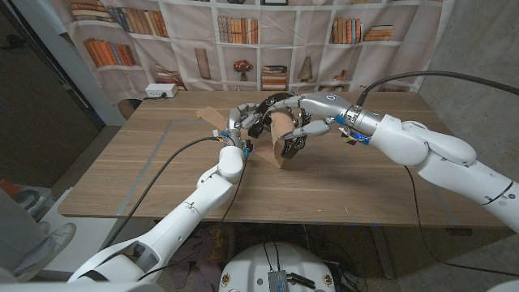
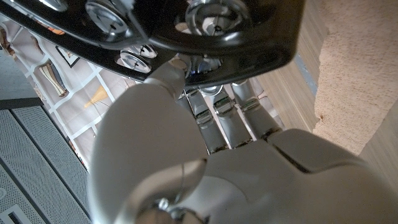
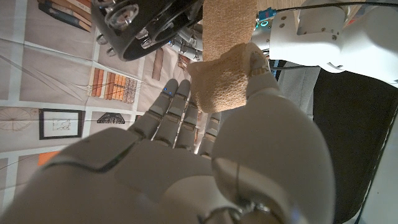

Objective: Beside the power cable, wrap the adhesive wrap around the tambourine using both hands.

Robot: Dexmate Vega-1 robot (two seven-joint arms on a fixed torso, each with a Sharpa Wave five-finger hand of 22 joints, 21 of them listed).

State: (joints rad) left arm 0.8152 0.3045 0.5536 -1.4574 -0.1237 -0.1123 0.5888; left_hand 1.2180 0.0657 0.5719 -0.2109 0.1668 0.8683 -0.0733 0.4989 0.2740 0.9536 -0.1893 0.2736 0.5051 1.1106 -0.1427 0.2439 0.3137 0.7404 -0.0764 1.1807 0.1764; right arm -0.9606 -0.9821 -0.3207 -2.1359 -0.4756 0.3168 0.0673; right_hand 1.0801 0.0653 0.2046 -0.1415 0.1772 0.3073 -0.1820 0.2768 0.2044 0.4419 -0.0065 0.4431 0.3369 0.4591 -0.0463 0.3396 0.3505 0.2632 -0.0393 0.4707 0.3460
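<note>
Over the table's middle, both hands meet around the black tambourine (image 1: pixel 272 104), which is lifted off the wood. My left hand (image 1: pixel 242 120) grips its rim from the left; its fingers (image 2: pixel 219 118) reach up to the rim and the metal jingles (image 2: pixel 214 15). My right hand (image 1: pixel 312 109) holds the tan adhesive wrap (image 3: pixel 227 78), its thumb pressing the bunched roll against the fingers. A strip of wrap (image 3: pixel 229 22) runs from the roll to the tambourine (image 3: pixel 146 25). A loose tan flap (image 1: pixel 282 144) hangs below the hands.
A black cable (image 1: pixel 170 162) runs across the table's left half toward the front edge. A tan scrap (image 1: pixel 208 113) lies behind my left hand. A white power strip (image 1: pixel 160 91) sits on the back left corner. Bookshelf-print curtains hang behind the table.
</note>
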